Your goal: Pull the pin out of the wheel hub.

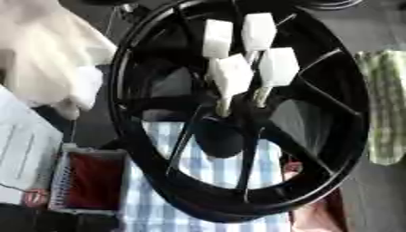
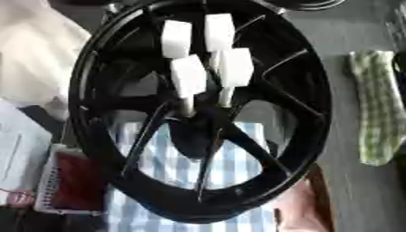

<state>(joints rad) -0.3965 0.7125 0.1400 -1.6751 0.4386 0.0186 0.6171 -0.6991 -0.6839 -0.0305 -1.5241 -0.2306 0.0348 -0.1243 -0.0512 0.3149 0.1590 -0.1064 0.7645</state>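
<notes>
A black spoked wheel hub [image 1: 131, 136] fills most of both views, its face turned toward me. Several pins with white block-shaped heads stick out of its middle. The nearest pin [image 1: 231, 77] stands on a pale stem that goes into the hub just above the dark centre [image 1: 218, 138]. Another pin [image 1: 277, 68] stands right of it, and two more [image 1: 217, 38] sit higher up. Neither of my hands shows in either view, and nothing touches the pins.
A blue-and-white checked cloth [image 1: 151, 204] lies under the wheel. A green checked cloth [image 1: 386, 104] hangs at the right edge. At lower left is a box with a red inside [image 1: 91, 181]. A white bundle [image 1: 47, 59] lies at upper left.
</notes>
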